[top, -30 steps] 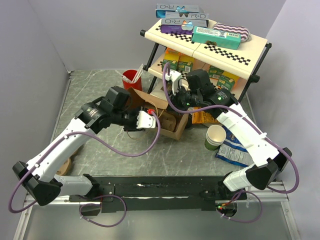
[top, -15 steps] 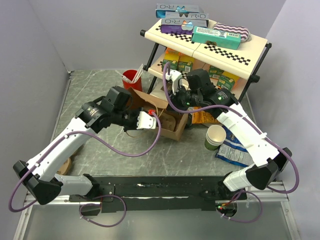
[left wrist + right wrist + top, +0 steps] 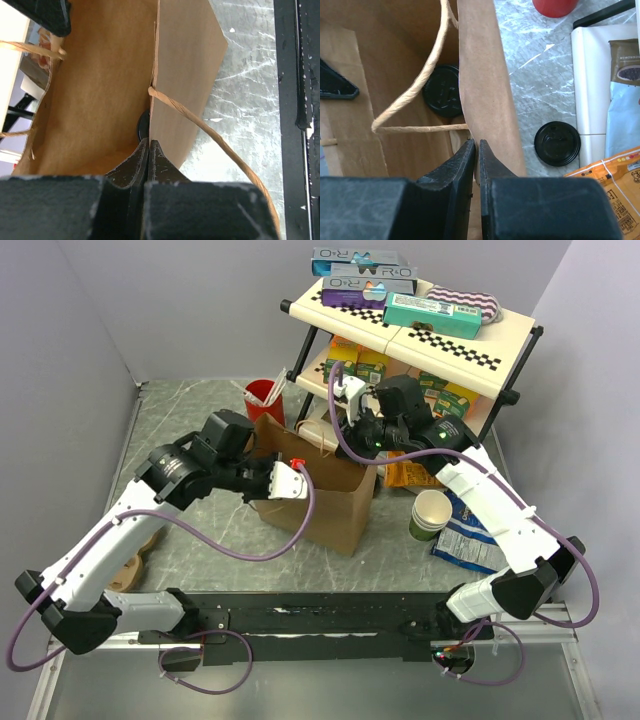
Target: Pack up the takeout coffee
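Note:
A brown paper bag (image 3: 330, 505) stands upright and open between the arms. My left gripper (image 3: 298, 476) is shut on its near-left rim; in the left wrist view its jaws (image 3: 148, 141) pinch the paper wall (image 3: 185, 75). My right gripper (image 3: 352, 430) is shut on the far rim, its jaws (image 3: 476, 142) clamped on the bag's wall (image 3: 485, 75). The takeout coffee (image 3: 442, 90) sits at the bottom inside the bag; only its round black lid shows, with a dark sliver of it (image 3: 143, 126) in the left wrist view.
A second black lid (image 3: 557, 143) lies on the table outside the bag, by the shelf rack (image 3: 470, 350). A red cup with sticks (image 3: 263, 395) stands behind the bag. A stack of green cups (image 3: 430, 515) and snack bags (image 3: 470, 540) are at the right.
The left gripper closed on the bag's rim. Both grippers then rose, and the bag, low and slumped before, now stands tall and upright.

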